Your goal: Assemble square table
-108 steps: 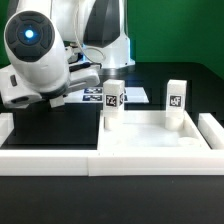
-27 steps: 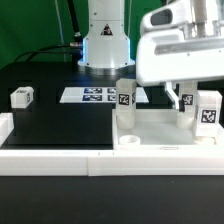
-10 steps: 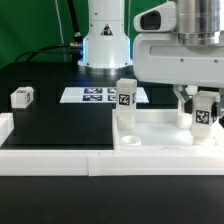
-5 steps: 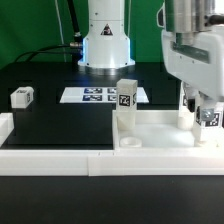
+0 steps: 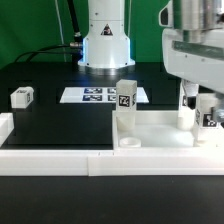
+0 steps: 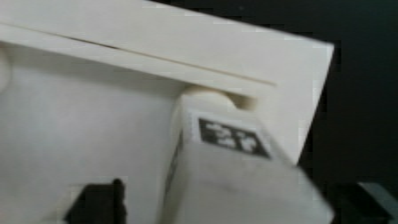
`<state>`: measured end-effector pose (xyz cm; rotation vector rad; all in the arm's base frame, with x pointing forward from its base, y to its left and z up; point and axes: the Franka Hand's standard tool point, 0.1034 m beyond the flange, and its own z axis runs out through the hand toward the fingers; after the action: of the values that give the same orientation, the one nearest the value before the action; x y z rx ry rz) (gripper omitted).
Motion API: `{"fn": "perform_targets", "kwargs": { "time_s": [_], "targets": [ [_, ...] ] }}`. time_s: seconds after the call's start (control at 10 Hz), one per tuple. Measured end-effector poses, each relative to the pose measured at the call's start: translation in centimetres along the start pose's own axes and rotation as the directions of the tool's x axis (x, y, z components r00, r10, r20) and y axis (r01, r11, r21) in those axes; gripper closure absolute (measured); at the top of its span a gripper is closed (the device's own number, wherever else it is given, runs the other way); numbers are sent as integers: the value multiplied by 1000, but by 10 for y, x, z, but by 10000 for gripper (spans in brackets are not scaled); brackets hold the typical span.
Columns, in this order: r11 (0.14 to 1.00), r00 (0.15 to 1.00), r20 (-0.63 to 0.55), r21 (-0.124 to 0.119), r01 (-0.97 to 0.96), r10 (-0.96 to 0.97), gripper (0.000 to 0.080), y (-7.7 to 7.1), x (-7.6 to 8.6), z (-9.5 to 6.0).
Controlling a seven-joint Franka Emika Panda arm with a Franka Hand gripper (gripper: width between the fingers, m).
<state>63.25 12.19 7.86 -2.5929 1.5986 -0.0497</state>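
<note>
The square table top [image 5: 160, 126] lies at the exterior view's right, a white tray with round corner sockets. One tagged white leg [image 5: 125, 97] stands upright in its back left corner. A second leg [image 5: 209, 111] stands in the back right corner. My gripper [image 5: 203, 104] straddles a third leg, in the front right corner, from above. In the wrist view the leg [image 6: 231, 160] rises from the top's corner [image 6: 107, 90], and the dark fingers [image 6: 98, 205] stand apart from its sides. The gripper [image 6: 240, 208] is open, holding nothing.
A fourth loose leg [image 5: 21, 97] lies on the black mat at the exterior view's left. The marker board [image 5: 95, 96] lies in front of the robot base [image 5: 105, 40]. A long white border rail [image 5: 60, 160] runs along the front.
The jaws have spread and let go of the front right leg, which stays standing in its socket. The hand turned about the leg before that.
</note>
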Motion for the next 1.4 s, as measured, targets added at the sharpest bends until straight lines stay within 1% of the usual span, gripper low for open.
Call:
{"fn": "perform_targets", "kwargs": {
  "time_s": [0.1, 0.3, 0.4, 0.5, 0.6, 0.7, 0.8, 0.9, 1.0, 1.1, 1.2, 1.3, 1.4],
  "targets": [
    [993, 993, -1, 9, 117, -117, 172, -3, -4, -1],
    [972, 972, -4, 5, 233, -233, 156, -1, 0, 0],
    [937, 937, -9, 0, 349, -348, 151, -1, 0, 0],
    [848, 848, -23, -21, 529, -530, 151, -2, 1, 0],
    [782, 781, -22, -25, 623, -624, 150, -3, 1, -1],
    [620, 619, -41, -27, 784, -784, 150, -4, 7, -1],
    [578, 577, -54, -29, 815, -815, 150, -4, 10, 0],
    [598, 596, -53, -27, 801, -801, 150, -4, 9, 0],
    [615, 613, -54, -27, 788, -788, 263, -4, 9, 0],
    [638, 636, -55, -23, 770, -770, 263, -4, 9, 0],
    [699, 697, -56, -18, 715, -715, 448, -4, 9, 0],
    [751, 749, -58, -15, 660, -660, 510, -3, 10, 0],
    [792, 790, -59, -13, 610, -610, 510, -3, 11, 0]
  ]
}}
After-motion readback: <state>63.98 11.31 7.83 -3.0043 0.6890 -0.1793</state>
